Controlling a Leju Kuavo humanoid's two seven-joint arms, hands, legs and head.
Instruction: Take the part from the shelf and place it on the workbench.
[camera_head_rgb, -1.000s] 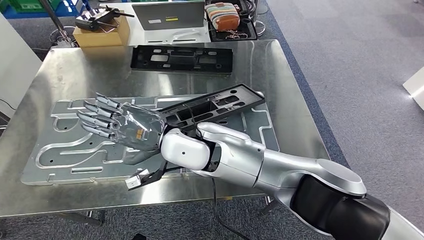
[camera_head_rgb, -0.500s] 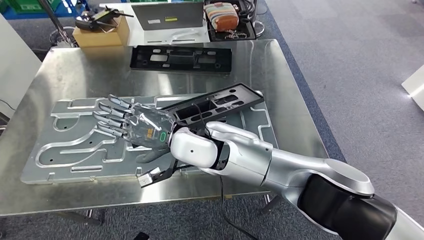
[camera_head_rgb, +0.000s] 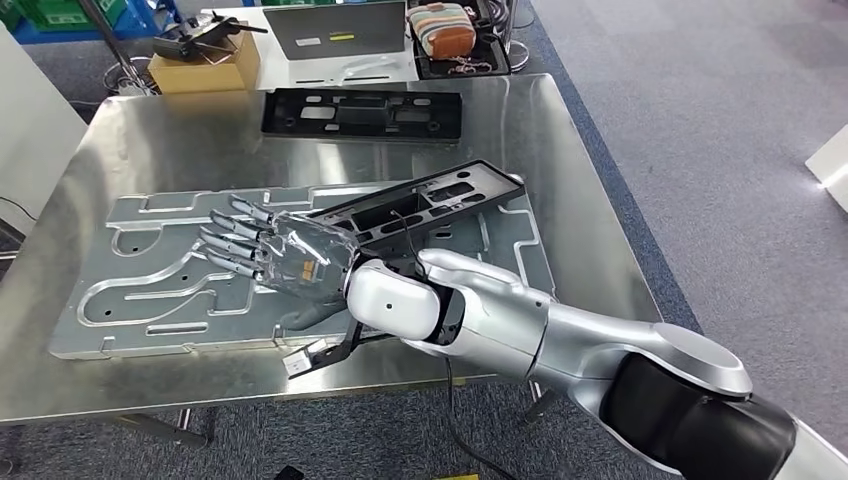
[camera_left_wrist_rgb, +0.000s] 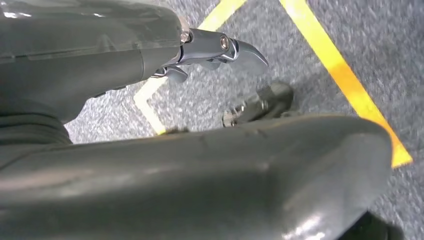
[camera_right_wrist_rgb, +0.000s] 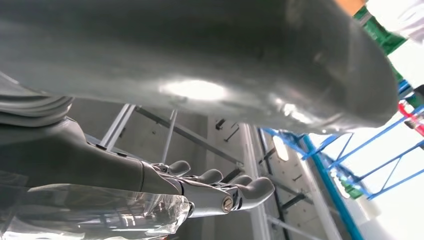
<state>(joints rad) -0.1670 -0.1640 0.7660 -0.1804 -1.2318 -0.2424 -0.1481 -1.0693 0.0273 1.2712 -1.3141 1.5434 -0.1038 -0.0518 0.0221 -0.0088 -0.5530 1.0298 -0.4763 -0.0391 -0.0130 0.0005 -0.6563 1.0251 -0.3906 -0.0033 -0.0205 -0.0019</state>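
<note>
Right hand (camera_head_rgb: 285, 262) flat, fingers (camera_head_rgb: 228, 243) spread wide, empty, over plate (camera_head_rgb: 130, 290); two black parts on surface (camera_head_rgb: 130, 150): one (camera_head_rgb: 425, 203) just beside it, one (camera_head_rgb: 362, 114) farther.

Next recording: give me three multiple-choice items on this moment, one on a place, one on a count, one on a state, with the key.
1. Where does the angled black part lie?
A. on the grey metal plate
B. on the floor
C. on the cardboard box

2. How many black parts are on the workbench?
A. one
B. two
C. four

3. How is the right hand?
A. gripping a part
B. fingers spread, holding nothing
C. closed in a fist

Key: 1 A, it rests across the plate; 2 B, the angled one and the far black part; 3 B, its fingers are apart over the plate.
</note>
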